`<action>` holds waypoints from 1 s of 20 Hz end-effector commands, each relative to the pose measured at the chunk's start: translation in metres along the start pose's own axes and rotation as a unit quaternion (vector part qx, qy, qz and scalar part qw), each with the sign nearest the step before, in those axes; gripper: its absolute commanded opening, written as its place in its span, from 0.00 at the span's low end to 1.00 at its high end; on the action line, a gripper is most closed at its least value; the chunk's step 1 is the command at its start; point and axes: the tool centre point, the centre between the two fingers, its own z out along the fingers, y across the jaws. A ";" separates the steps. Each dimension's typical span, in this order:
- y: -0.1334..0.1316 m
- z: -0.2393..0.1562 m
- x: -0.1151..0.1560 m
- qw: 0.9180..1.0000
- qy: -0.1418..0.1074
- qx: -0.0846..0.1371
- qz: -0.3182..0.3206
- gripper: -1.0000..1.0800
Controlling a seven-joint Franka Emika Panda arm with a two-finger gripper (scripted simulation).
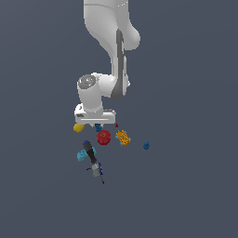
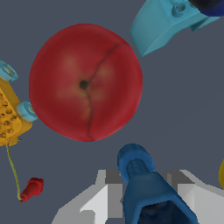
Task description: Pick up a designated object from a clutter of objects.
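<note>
Item: small dark-blue stubby piece with one rounded knob end and one wide, angular, hollow end, bolt-like. Location: low centre of the wrist view, lying between the pale grey fingers (image 2: 98,203) of the gripper (image 2: 144,199); in the exterior view it shows only as a blue speck (image 1: 98,126) under the white hand, centre frame.

Hand: fingers flank the piece on both sides, apparently close; whether they actually pinch it cannot be told.

Handling, judged: light, rigid, smooth, inclined to roll or slip. Best held across the thinner shaft, the knob and the wide end acting as stops.

Neighbours: red ball (image 2: 85,81) near, centre of the wrist view; cyan block (image 2: 164,22) upper right; orange-yellow block (image 2: 8,116) at the left edge.
</note>
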 end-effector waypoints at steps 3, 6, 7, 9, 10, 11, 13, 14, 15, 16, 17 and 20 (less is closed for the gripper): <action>0.005 -0.022 0.006 1.000 0.000 0.000 0.000 0.00; 0.009 -0.042 0.011 1.000 0.000 0.000 0.000 0.00; 0.011 -0.049 0.013 1.000 0.000 0.000 0.000 0.00; 0.015 -0.066 0.017 1.000 0.000 0.000 0.000 0.00; 0.017 -0.075 0.019 1.000 0.000 0.000 0.000 0.00; 0.019 -0.084 0.022 1.000 0.000 0.000 0.000 0.00; 0.023 -0.102 0.026 1.000 0.000 0.000 0.000 0.00; 0.025 -0.111 0.029 1.000 0.000 0.000 0.000 0.00; 0.027 -0.120 0.031 1.000 0.000 0.000 0.000 0.00; 0.029 -0.129 0.034 1.000 0.000 0.000 0.000 0.00; 0.031 -0.138 0.036 1.000 0.000 0.000 0.000 0.00; 0.038 -0.166 0.044 1.000 0.000 0.000 0.000 0.00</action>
